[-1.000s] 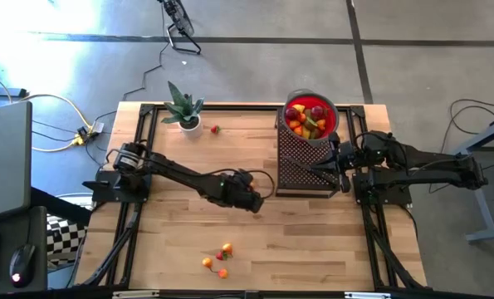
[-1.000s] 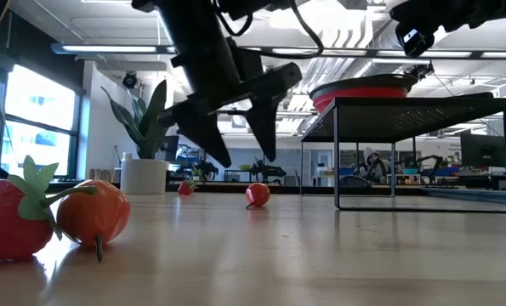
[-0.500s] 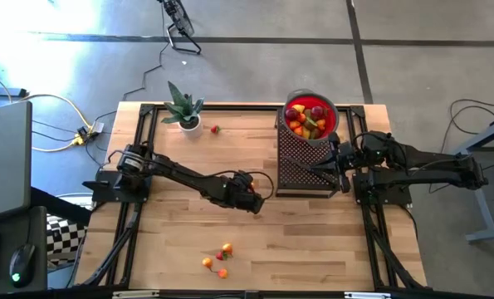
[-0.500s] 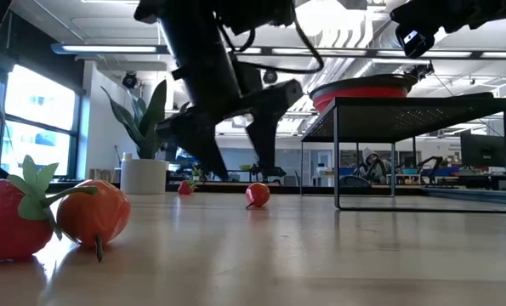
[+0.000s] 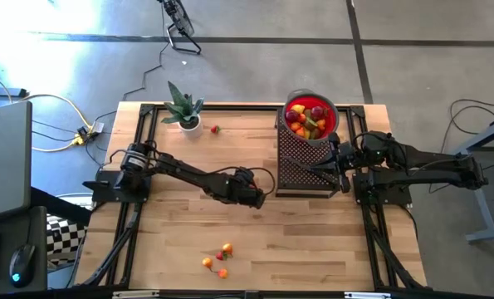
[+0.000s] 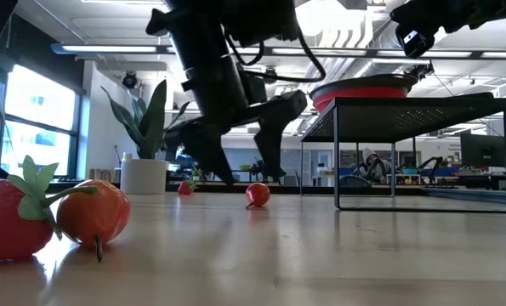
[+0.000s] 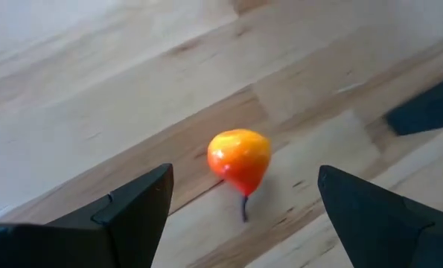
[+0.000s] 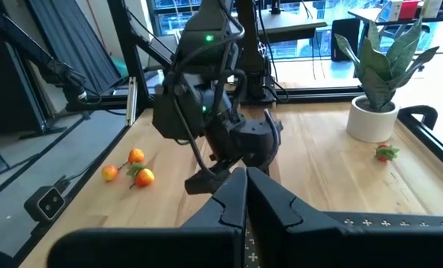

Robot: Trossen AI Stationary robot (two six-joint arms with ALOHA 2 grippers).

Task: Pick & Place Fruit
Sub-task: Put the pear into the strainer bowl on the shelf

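Descent is the story here: over the last second the left gripper (image 6: 240,144) has dropped lower over the surface (image 5: 313,241) and reached out a touch away from its own base, and it now hangs with its fingers spread wide on either side of a small orange-red fruit (image 7: 239,160). In the left wrist view that fruit sits squarely between the two dark fingertips (image 7: 143,197), untouched, its little stem resting on the wood. From table height the same fruit (image 6: 257,194) lies just under the open fingers, with daylight between it and them, so nothing is gripped yet. That lines the arm up for a pick; my read is that a bit more lowering and a squeeze come next, and a round fruit like this may roll off if one finger nudges it first. Its likely destination, the red bowl (image 5: 325,110), sits up on the black mesh stand (image 5: 300,166) at the right, already heaped with fruit. The right gripper (image 8: 245,195) waits above that stand, fingers pressed together and holding nothing. More work remains: a small cluster of fruit (image 5: 217,262) near the front edge, and one red piece (image 5: 216,129) just beside the potted plant (image 5: 183,108).
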